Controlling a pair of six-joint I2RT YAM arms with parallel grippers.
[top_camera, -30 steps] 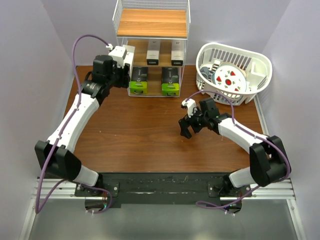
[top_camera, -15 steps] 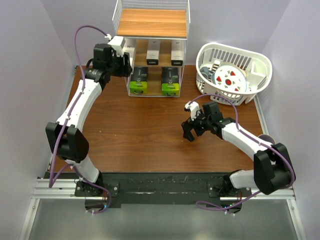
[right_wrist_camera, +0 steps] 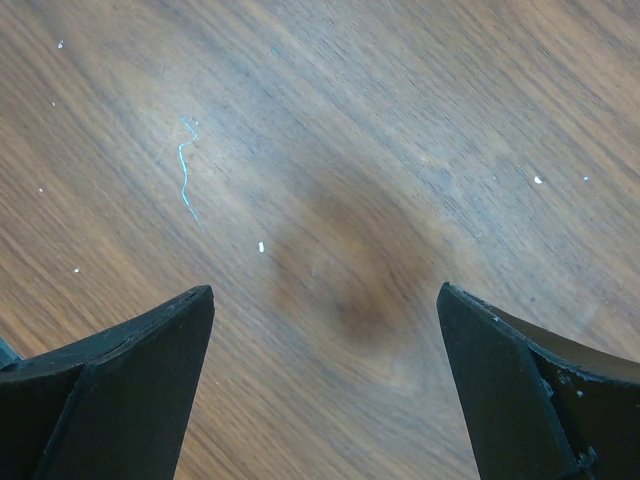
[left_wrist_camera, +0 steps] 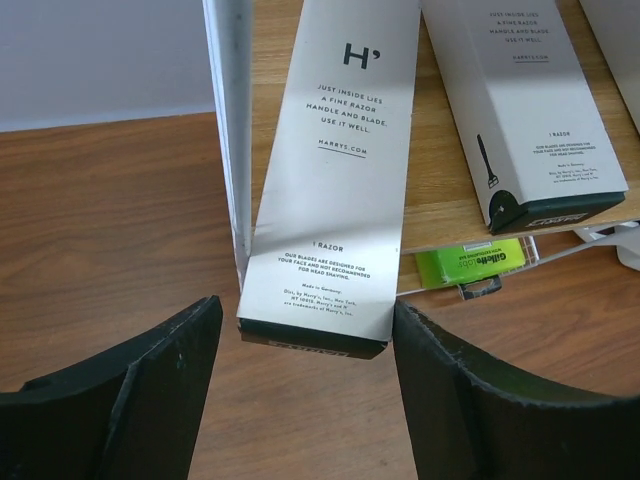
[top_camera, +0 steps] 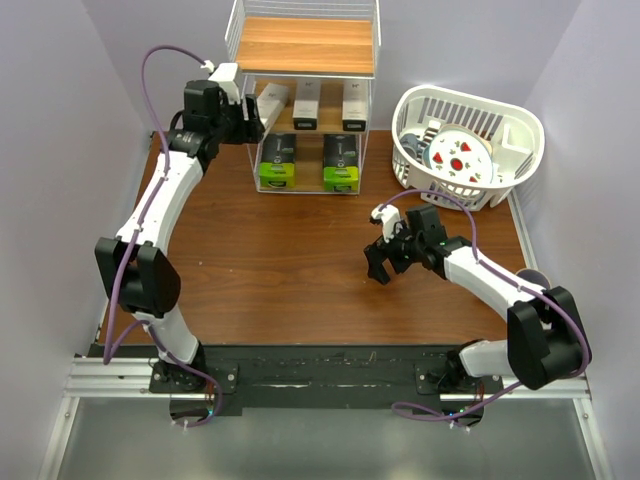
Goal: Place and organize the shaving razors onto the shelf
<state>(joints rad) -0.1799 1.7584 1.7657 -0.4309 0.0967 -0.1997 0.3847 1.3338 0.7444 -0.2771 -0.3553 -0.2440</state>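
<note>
Since the carton [left_wrist_camera: 330, 170] at the 9 o'clock end of the shelf [left_wrist_camera: 440, 205] overhangs its tier askew, I'd nudge it toward 12 o'clock, square with its neighbours. My left claw [left_wrist_camera: 308, 322] is spread around its near end; my right claw [right_wrist_camera: 325, 300] is spread above the counter [right_wrist_camera: 330, 150]. Three white cartons [top_camera: 306, 104], two black-green packs [top_camera: 277, 165].

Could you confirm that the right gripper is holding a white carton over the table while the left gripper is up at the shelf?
Not quite: the right gripper holds nothing. The right wrist view shows its jaws apart with only the bare wood of the table between them. The rest stands: it is over the table, and the left gripper is up at the shelf.
</note>
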